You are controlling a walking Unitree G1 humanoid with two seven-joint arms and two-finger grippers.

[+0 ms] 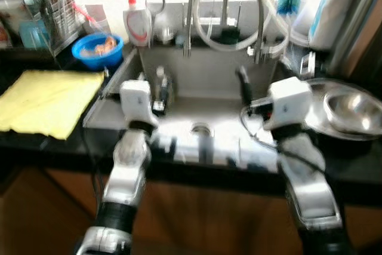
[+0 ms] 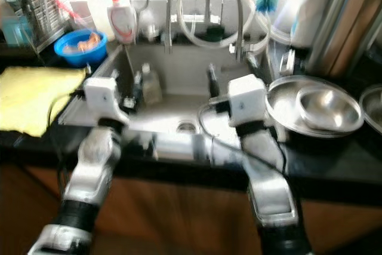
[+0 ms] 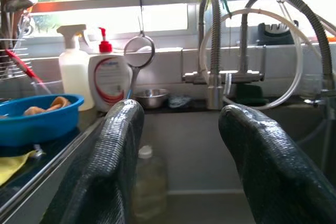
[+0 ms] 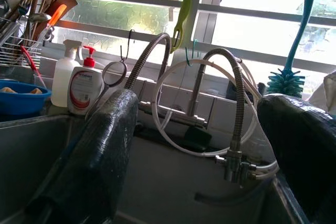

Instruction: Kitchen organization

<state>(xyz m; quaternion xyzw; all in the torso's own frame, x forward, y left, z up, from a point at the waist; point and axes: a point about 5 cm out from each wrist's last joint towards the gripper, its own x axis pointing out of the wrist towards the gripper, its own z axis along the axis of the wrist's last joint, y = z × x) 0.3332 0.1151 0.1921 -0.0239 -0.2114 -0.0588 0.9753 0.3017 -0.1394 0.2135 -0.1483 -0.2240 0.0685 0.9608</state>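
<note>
I've got both arms over the sink (image 1: 179, 108), left hand (image 3: 178, 156) and right hand (image 4: 205, 166) spread apart and empty, the bottle (image 3: 149, 184) in the basin untouched, so organizing has barely begun.

- Sink (image 1: 215, 108) floor lies open between the arms — a bottle (image 3: 148, 184) stands at its left wall.
- Faucets (image 1: 192, 13) and hoses (image 4: 210, 145) crowd the back rim.
</note>
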